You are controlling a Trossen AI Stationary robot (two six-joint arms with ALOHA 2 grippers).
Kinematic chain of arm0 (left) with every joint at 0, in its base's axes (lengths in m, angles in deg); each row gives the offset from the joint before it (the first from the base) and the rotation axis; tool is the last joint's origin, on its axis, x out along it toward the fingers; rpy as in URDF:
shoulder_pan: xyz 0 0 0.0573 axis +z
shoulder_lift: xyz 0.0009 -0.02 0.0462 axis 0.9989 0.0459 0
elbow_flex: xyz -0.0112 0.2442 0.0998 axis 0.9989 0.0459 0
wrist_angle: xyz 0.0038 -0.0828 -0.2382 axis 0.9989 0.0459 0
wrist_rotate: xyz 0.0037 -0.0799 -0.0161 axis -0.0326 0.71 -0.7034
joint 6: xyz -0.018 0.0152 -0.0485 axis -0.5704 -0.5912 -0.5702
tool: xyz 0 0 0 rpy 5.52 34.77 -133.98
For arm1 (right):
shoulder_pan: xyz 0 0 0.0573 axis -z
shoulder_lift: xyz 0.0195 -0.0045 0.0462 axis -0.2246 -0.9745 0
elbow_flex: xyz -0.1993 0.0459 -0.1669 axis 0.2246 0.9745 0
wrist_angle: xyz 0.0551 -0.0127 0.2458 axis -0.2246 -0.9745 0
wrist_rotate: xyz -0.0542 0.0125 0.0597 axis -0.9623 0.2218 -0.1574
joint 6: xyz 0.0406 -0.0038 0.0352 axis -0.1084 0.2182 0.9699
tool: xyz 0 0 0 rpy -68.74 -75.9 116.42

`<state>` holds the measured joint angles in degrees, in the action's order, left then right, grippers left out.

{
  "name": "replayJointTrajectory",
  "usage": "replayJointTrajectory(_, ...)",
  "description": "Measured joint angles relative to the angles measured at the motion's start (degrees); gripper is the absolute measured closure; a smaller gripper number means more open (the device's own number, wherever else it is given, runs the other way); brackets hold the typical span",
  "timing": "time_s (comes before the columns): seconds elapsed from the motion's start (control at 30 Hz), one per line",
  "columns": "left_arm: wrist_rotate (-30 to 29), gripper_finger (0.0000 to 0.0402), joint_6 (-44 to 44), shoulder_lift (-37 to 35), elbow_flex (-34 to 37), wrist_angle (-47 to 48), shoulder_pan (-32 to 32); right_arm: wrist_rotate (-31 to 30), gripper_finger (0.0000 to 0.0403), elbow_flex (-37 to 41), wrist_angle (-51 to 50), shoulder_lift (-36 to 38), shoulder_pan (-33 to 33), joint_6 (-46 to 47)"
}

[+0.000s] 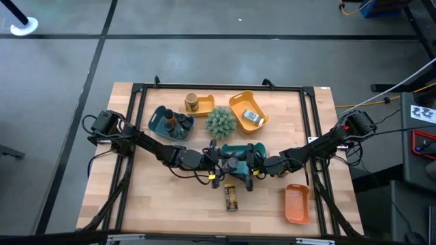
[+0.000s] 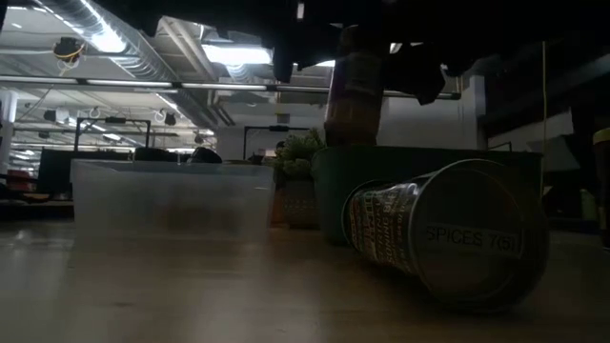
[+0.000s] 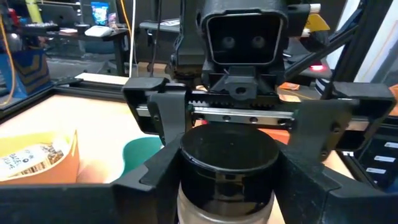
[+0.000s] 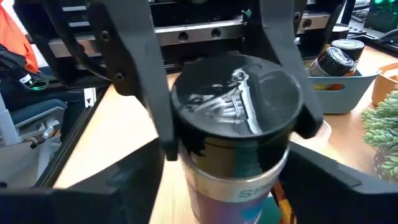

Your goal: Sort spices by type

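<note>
A dark-capped spice jar [image 3: 227,163] [image 4: 239,124] stands upright in the air between both grippers, over the middle teal tray [image 1: 237,148]. My left gripper [image 3: 229,182] [image 1: 230,163] is shut on it. My right gripper [image 4: 236,202] [image 1: 244,166] faces it from the table's right, open, with a finger on either side of the jar's body below the cap. A second jar [image 1: 231,197] [image 2: 448,238] lies on its side on the table, nearer than the tray. Three dark-capped jars [image 1: 170,122] stand in the far-left teal tray. A spice jar [image 1: 251,117] lies in the far orange tray. My left gripper pinches the jar's black cap [image 3: 189,163] between its two fingers [image 4: 163,124], one on each side of the cap. The fingers come in level from the table's left. The jar is lifted clear and upright, its body hanging below the cap.
A tan jar [image 1: 193,103] stands at the far edge in a yellow tray [image 2: 172,195]. The green spiky plant [image 1: 220,121] sits just beyond the grippers. Another orange tray [image 1: 297,203] lies near right. Bare wood shows near left.
</note>
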<state>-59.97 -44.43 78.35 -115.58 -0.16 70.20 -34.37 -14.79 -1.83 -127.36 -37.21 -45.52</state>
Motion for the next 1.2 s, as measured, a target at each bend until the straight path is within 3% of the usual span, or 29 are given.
replayJointTrajectory(0.17,-1.4,0.0212,0.3,-1.1,0.0,1.4,0.0,0.1,0.0076,0.0,-2.7,1.3,-0.1,-4.3)
replayJointTrajectory(0.4,-6.8,0.0209,1.3,-9.1,0.1,11.0,0.1,0.2,0.0068,0.0,-8.8,5.5,-0.1,-4.4)
replayJointTrajectory(0.77,-23.2,0.021,0.4,-29.1,0.1,39.2,-0.7,-0.4,0.0068,0.0,-16.1,11.4,-0.1,-4.4)
replayJointTrajectory(0.97,-34.0,0.0212,-7.8,-40.3,3.2,53.9,-3.2,-0.6,0.0068,0.0,-17.1,11.6,-0.1,-4.4)
replayJointTrajectory(1.2,-47.2,0.0211,-27.9,-52.0,12.1,72.1,-6.3,-0.7,0.0068,0.0,-17.5,11.6,-0.1,-4.4)
